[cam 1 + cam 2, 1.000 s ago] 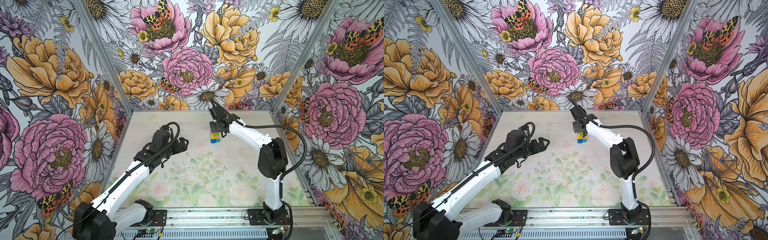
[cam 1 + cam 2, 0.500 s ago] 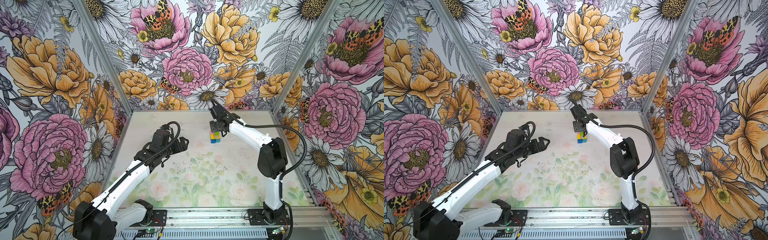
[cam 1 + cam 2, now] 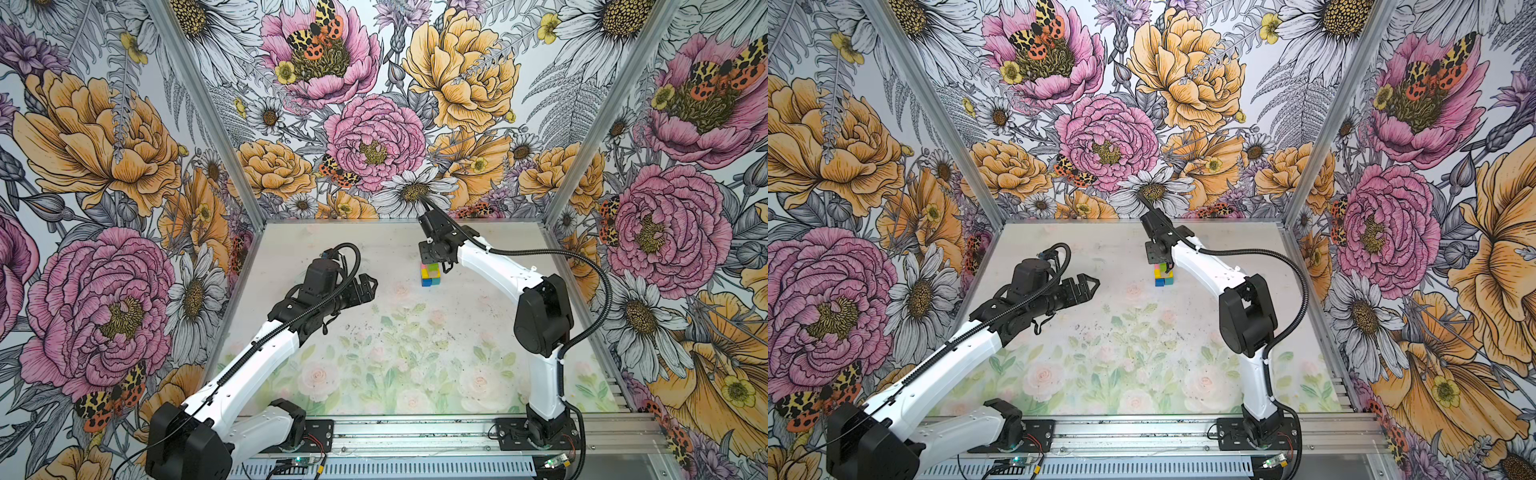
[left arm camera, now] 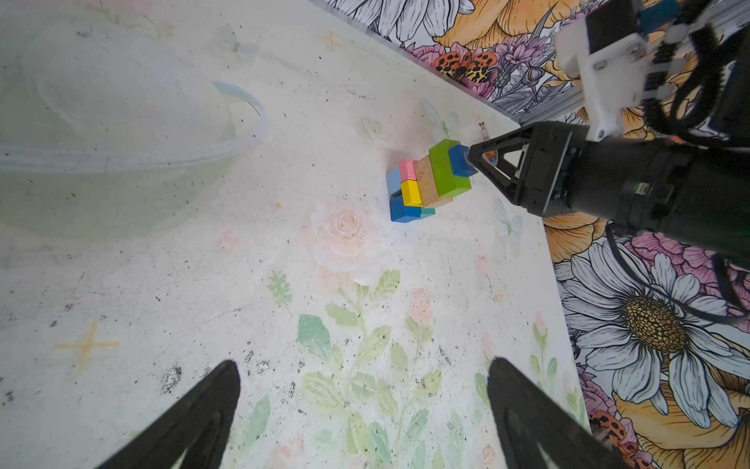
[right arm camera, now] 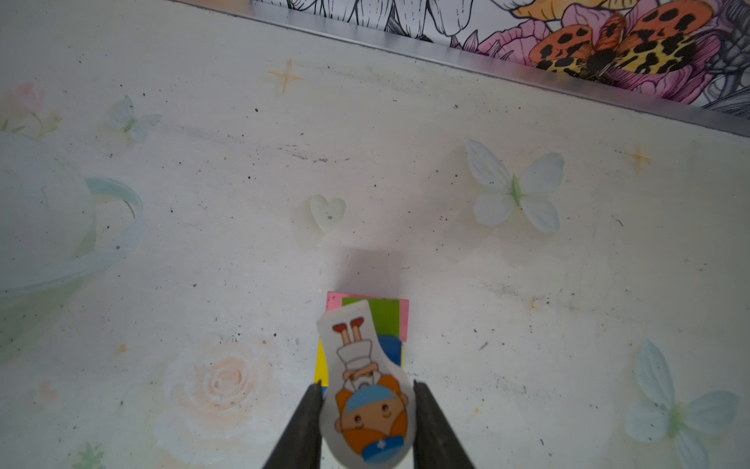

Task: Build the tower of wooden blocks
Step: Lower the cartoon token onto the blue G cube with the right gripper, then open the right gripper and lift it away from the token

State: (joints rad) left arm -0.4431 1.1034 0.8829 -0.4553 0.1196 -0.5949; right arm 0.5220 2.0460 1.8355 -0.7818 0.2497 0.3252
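The tower (image 4: 426, 182) stands near the back wall of the table (image 3: 415, 353). The right gripper (image 4: 473, 160) is above it, closed on a blue cube (image 4: 460, 160) that touches the green brick (image 4: 444, 170) on top. A sticker (image 5: 367, 385) sits between its fingers. I think it should open slowly and lift straight up, so nothing slides. The left gripper (image 3: 1088, 286) waits wide open, well apart.

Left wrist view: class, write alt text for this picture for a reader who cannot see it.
The right claw, shut on a dark blue cube, holds it against the green brick that tops a small multicoloured block tower on a pale floral table. The left claw is open, its two dark fingers in the foreground, away from the tower.
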